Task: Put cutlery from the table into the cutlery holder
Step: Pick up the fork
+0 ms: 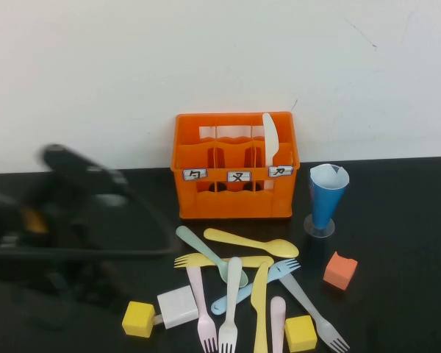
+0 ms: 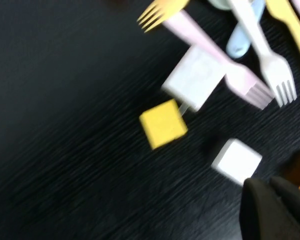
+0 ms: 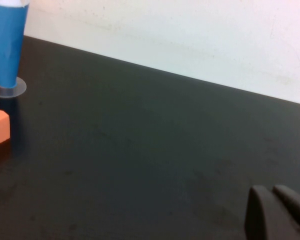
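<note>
The orange cutlery holder [image 1: 235,202] stands at the back middle of the black table [image 1: 397,220], with a white knife [image 1: 270,140] upright in its right compartment. Several pieces of cutlery lie in front of it: a mint spoon [image 1: 198,250], a yellow spoon [image 1: 250,241], a white fork [image 1: 231,301], a pink fork [image 1: 201,301], a yellow knife [image 1: 260,305] and a grey fork [image 1: 312,312]. My left arm [image 1: 95,220] is a blur over the table's left side. My left gripper [image 2: 272,192] is shut and empty, beside the pile. My right gripper [image 3: 272,200] is shut and empty over bare table.
A blue cone cup [image 1: 328,195] stands right of the holder, also in the right wrist view [image 3: 7,45]. An orange cube [image 1: 340,271], two yellow cubes [image 1: 138,319] [image 1: 300,333] and a white block [image 1: 178,307] lie among the cutlery.
</note>
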